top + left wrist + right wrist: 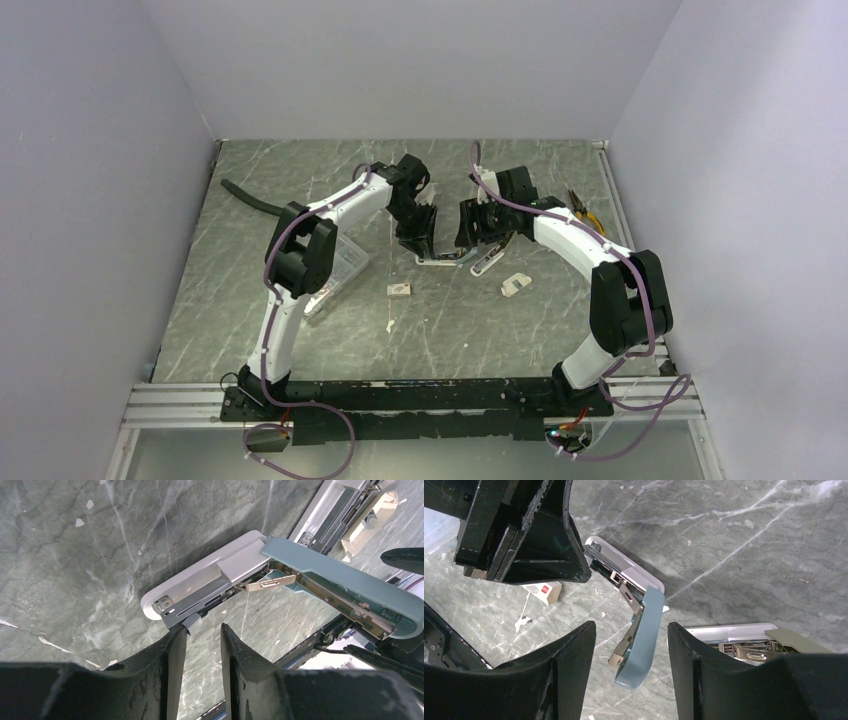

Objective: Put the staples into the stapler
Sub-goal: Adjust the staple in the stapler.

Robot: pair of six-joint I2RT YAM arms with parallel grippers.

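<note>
The small white cardboard staple box with a red mark [546,591] lies loose near the white-based, blue-lidded stapler [200,575], whose lid stands raised. Your left gripper [203,630], fingers slightly apart and empty, sits at the stapler's nose. Your right gripper [631,626] stands open astride the lid, so steady the lid there while the left fetches the box.

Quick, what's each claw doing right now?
Left gripper: open, empty, tips at the front end of the stapler.
Right gripper: open, straddling that stapler's raised blue lid, not clamped.
</note>
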